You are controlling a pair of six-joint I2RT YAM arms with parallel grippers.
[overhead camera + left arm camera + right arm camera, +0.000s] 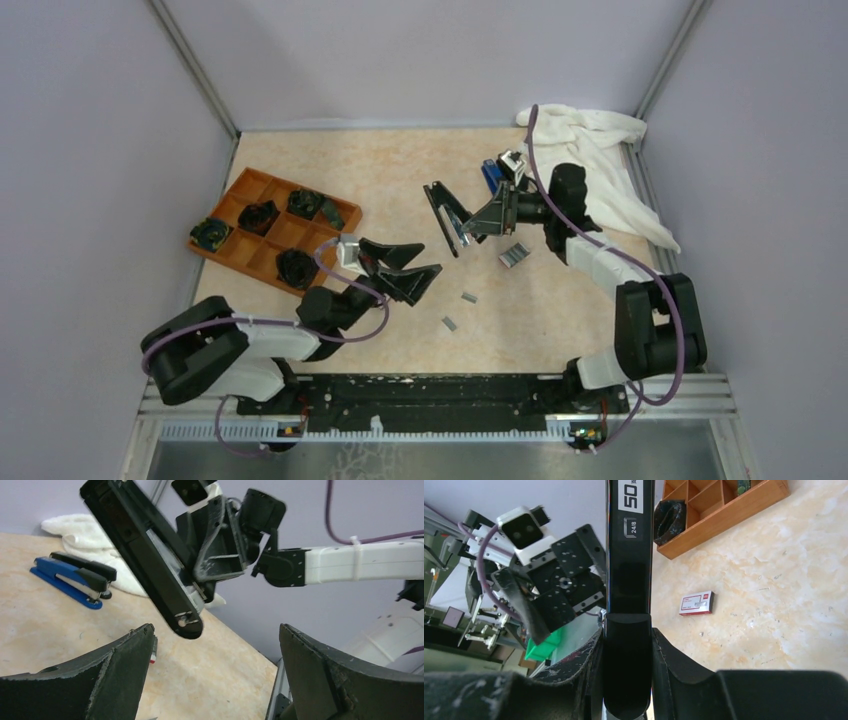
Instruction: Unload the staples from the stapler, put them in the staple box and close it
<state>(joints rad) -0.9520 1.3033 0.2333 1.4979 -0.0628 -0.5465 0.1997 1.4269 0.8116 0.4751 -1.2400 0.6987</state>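
White-shelled left arm [268, 341] and right arm [598, 262] with black joints, purple cable [528, 140] arching at 1 o'clock, white zip tie [356, 555], scuffed matte-black fingers [125, 672]

The tray [270, 230] sits at the far left. The cloth [600, 150] fills the far right corner, with the blue stapler [491, 175] just left of it. The stapler [445, 218] hangs over mid-table. The staples [514, 255] lie to its right, and two loose strips [469, 297] lie nearer.

Soft, even light from above, faint shadows on the table [400, 170]; overhead view sharp, wrist views slightly soft with curved edges
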